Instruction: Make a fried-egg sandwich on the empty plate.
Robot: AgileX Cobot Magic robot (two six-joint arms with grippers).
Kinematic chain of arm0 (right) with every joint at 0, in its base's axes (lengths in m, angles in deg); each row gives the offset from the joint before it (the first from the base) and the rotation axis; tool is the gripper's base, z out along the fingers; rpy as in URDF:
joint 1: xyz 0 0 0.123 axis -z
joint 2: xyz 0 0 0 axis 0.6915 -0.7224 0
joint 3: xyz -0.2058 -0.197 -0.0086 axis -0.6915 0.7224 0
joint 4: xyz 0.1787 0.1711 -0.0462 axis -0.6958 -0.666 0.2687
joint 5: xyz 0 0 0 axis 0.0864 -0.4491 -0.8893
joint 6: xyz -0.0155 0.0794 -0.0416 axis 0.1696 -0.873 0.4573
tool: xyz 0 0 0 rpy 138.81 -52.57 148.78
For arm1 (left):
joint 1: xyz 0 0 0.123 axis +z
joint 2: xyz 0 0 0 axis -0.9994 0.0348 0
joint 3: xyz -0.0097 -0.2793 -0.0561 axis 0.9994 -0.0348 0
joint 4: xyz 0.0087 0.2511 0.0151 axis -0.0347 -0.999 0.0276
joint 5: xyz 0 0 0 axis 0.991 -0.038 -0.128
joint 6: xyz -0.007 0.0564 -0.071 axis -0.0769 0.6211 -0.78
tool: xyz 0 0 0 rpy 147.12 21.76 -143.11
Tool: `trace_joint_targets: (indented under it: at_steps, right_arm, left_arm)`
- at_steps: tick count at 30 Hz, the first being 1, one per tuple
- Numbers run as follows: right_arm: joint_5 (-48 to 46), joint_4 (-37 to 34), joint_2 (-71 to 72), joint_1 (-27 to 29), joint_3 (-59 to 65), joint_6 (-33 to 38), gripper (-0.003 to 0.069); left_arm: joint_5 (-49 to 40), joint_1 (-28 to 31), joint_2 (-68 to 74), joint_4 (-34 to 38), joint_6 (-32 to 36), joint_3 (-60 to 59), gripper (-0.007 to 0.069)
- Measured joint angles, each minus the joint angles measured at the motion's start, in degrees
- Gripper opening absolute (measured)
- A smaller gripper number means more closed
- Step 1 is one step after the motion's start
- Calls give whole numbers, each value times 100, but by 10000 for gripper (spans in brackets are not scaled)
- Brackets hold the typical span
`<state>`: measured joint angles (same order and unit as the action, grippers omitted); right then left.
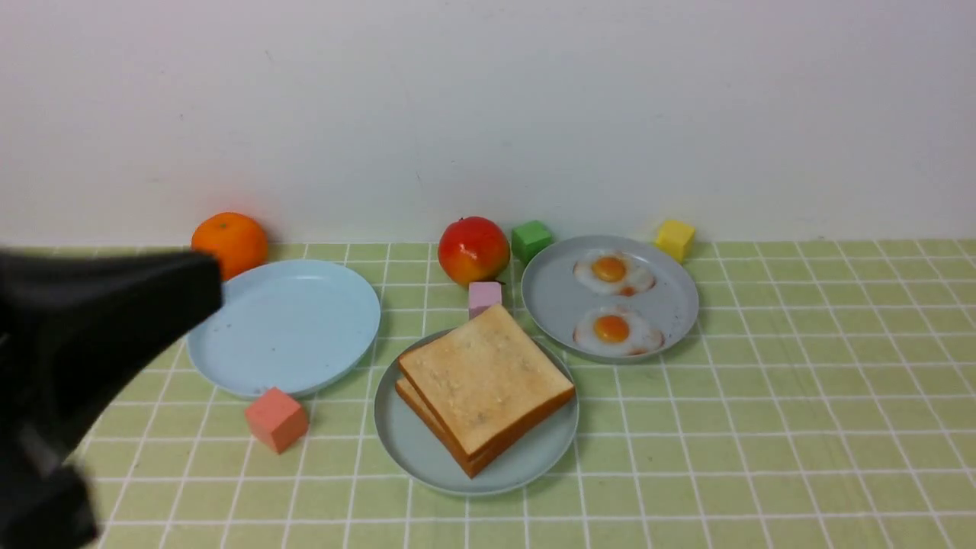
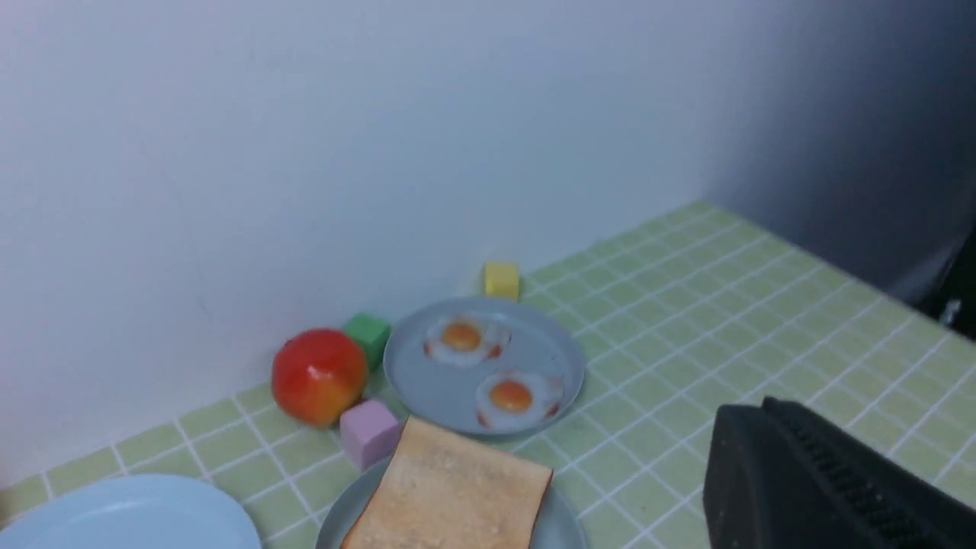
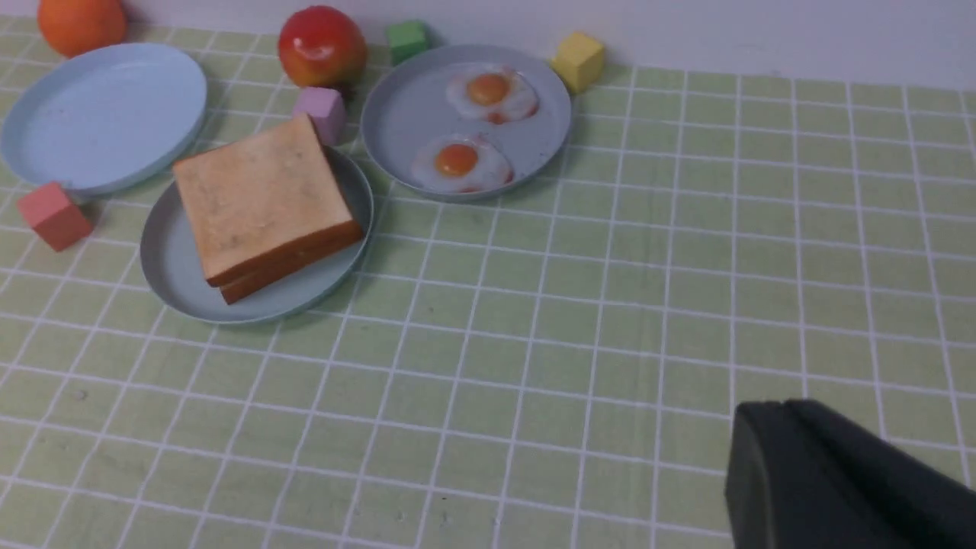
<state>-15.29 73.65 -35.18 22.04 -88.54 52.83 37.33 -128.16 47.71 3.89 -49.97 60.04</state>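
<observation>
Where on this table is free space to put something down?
Free: the whole tablecloth right of the egg plate and toast plate; also the strip in front of the toast plate. Crowded: around the pink cube, between apple, green cube and both plates.

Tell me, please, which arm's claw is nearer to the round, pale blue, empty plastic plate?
Left. The left claw hovers at the plate's left rim in the front view; the right claw is outside that view, over green tiles, far from the plate.
</observation>
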Motion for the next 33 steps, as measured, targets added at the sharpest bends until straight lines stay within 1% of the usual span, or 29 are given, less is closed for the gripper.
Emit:
trace_joint_targets:
  at_steps: [1, 3, 4, 5, 6, 9, 10, 13, 15, 16, 18, 19, 20, 25, 28, 33]
  right_arm:
    - [-3, 24, 141, 0, 101, -90, 0]
    - [-3, 42, 311, 0, 200, -184, -3]
    - [-7, 57, 551, 0, 374, -350, -6]
    - [-7, 57, 577, 0, 393, -369, -6]
    - [22, 57, 747, 0, 529, -503, -6]
    - [191, 57, 981, 0, 805, -744, -5]
    - [386, 57, 1068, 0, 969, -826, -3]
    - [1048, 57, 1173, 0, 1385, -930, -3]
    - [2028, 59, 1186, 0, 1880, -1007, -1]
    - [2203, 59, 1186, 0, 1965, -1007, -1]
    - [3499, 59, 1143, 0, 2548, -1032, 1]
    - [3606, 59, 1135, 0, 2548, -1032, 1]
    - [4574, 59, 1063, 0, 3002, -1032, 3]
    - [6460, 59, 985, 0, 3941, -1034, 7]
    - [7069, 59, 979, 0, 4419, -1034, 8]
    - [7255, 79, 1014, 0, 4918, -990, 11]
  left_arm:
    - [354, 0, -401, 0, -11, -446, -13]
    - [655, 0, -774, 0, -18, -852, -13]
    - [1028, 0, -1420, 39, -53, -1493, -13]
    - [1028, 0, -1420, 48, -53, -1493, -13]
    - [1125, 0, -1763, 123, -114, -1823, -13]
    - [1147, 0, -2147, 246, -170, -2091, -13]
    - [1141, 0, -2244, 288, -178, -2162, -13]
    - [1128, 0, -2315, 347, -191, -2242, -13]
    - [946, 0, -2322, 347, -197, -2262, -13]
    - [929, 0, -2323, 347, -197, -2262, -13]
    - [723, 0, -2323, 347, -197, -2262, -13]
    - [710, 0, -2323, 347, -197, -2262, -13]
    - [609, 0, -2323, 347, -197, -2262, -13]
    - [455, 0, -2323, 347, -197, -2267, -13]
    - [436, 0, -2323, 347, -197, -2267, -13]
    - [430, 0, -2323, 347, -197, -2267, -13]
